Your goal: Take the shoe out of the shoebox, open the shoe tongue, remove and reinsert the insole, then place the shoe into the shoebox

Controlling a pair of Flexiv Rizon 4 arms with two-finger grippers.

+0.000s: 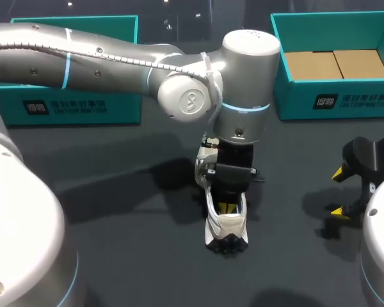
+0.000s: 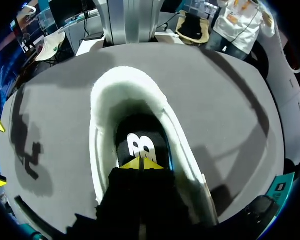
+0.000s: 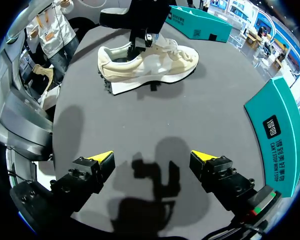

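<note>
The cream shoe [image 1: 225,229] stood upright on its sole near the middle of the dark table [image 1: 115,256]. Its long axis ran from the robot's side toward the far edge, with the heel nearest the robot and the toe toward the two teal shoeboxes at the back. The left gripper [image 2: 140,164] pointed steeply down into the shoe's opening. Its yellow tips were pressed together just above the black insole [image 2: 140,145], with the padded heel collar [image 2: 125,82] curving round ahead of them. Nothing showed between the tips, and it could not be made out whether they pinched a thin edge of the insole or only touched it. From the head view the left arm's wrist covered the tongue, laces and toe, so only the heel end and part of the forefoot's left side showed. In the left wrist view the gripper's own dark body hid the forefoot. The right wrist view showed the shoe side-on, well ahead of the right gripper [image 3: 152,159], whose fingers were spread wide over bare table and held nothing. The right shoebox [image 1: 333,102] stood open, showing a brown cardboard floor. The left shoebox [image 1: 83,105] was partly hidden behind the left arm, so its inside could not be seen.
</note>
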